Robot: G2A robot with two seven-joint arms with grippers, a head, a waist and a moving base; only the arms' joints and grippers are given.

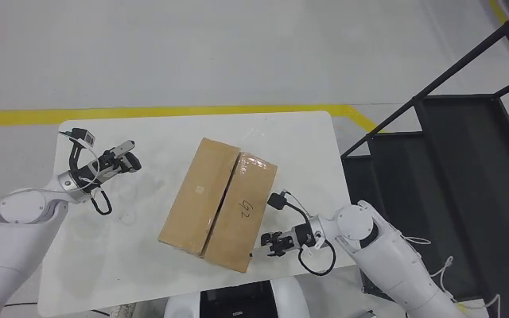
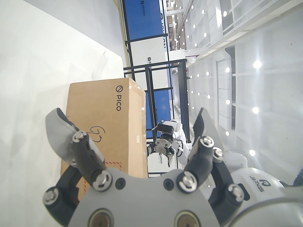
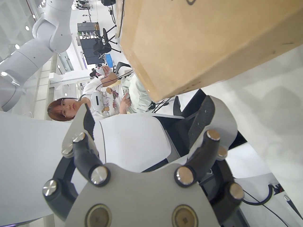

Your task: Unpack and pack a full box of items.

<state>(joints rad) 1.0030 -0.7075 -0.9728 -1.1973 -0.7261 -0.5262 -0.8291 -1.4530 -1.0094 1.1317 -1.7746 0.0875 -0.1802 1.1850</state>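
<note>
Glossy white rounded arms (image 1: 383,248), looping black cables (image 1: 102,207), grey left hand (image 2: 129,116) with silver screws (image 2: 102,180), black pads (image 2: 198,122)

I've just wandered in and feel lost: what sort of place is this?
Probably an industrial hall or robot test lab: a yellow floor line runs past the white table, black metal stairs stand beside it, and blue partition panels stand beyond.

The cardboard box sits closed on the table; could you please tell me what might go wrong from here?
1. The cardboard box has its near corner close to the table edge; the open right hand beside it could nudge it off.
2. The clear tape over the seam's far end may hold, so pulling a flap could drag the whole box.
</note>
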